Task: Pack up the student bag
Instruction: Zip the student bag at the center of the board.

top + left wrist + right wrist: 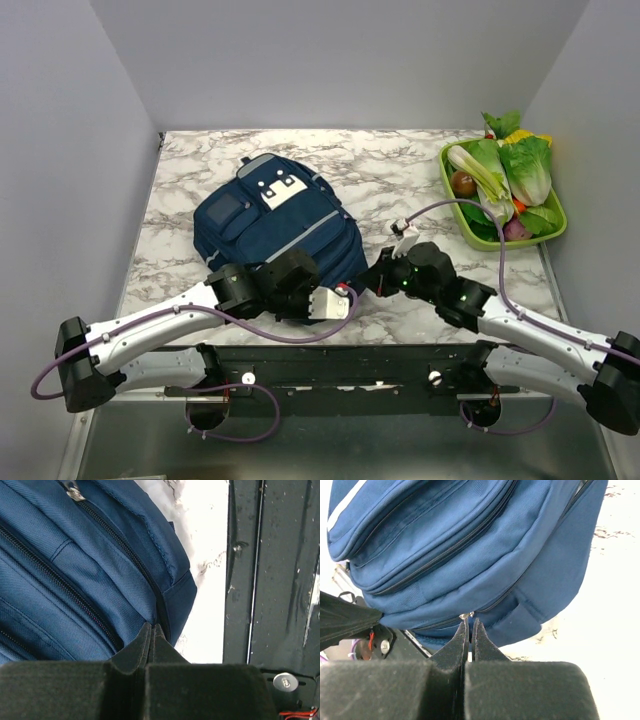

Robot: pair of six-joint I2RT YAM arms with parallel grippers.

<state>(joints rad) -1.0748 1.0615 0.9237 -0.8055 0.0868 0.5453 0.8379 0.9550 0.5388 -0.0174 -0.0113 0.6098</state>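
Soft woven fabric: the large navy blue backpack (270,225) is laid left of centre on the white marble table (400,170), limp, judged best taken by its zippers. The left gripper (151,627) and right gripper (469,622) are closed against its near edge, nothing clearly held.

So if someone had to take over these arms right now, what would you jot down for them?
Left gripper: jaws shut, tips against the near edge of the bag, by a zip. Whether they pinch fabric can't be told.
Right gripper: jaws shut, tips at a zip pull on the bag's near right corner; grip unclear.
Bag: lying flat on the table, the zips in view closed.
Tray of vegetables: far right, away from both arms.
Done: both arms are at the bag.
Left: open it and pack it.
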